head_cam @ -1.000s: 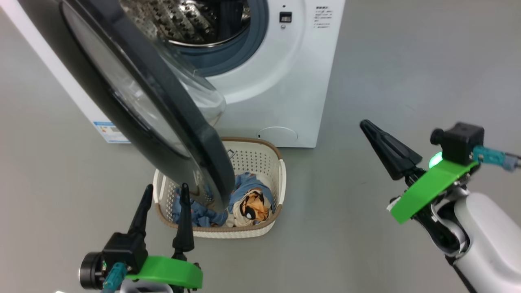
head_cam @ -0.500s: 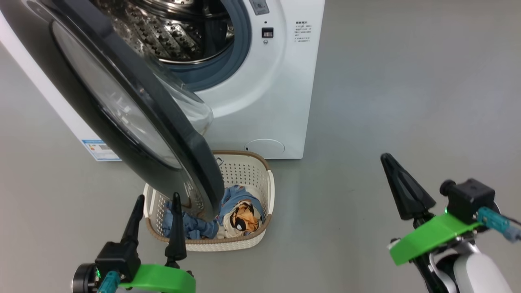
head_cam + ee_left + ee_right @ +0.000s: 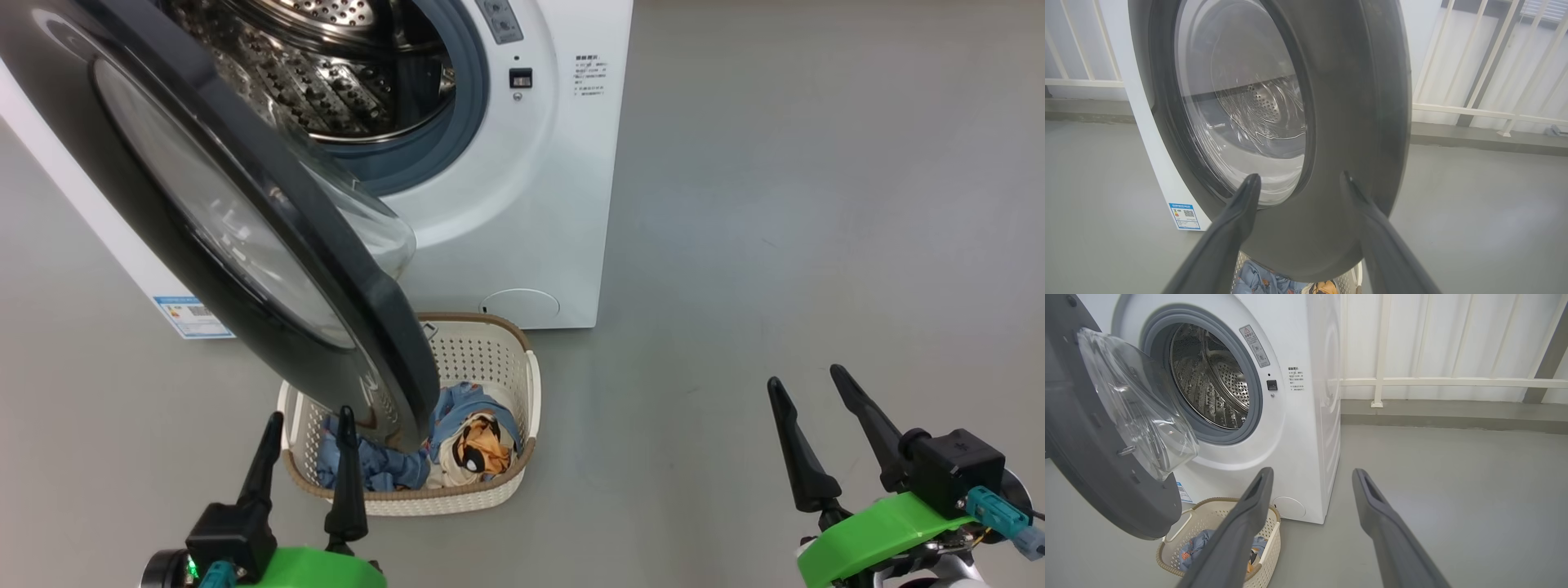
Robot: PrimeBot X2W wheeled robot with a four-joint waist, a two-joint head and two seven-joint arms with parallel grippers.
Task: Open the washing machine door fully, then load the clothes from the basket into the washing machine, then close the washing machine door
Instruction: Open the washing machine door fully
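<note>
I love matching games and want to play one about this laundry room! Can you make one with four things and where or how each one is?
Things:
1. washing machine door
2. clothes
3. basket
4. right gripper

Places or states:
A. bundled inside the basket
B. swung open, glass bowl facing the drum
C. standing on the floor in front of the washing machine
D. fingers spread apart, holding nothing

Pairs: 1-B, 2-A, 3-C, 4-D
</note>
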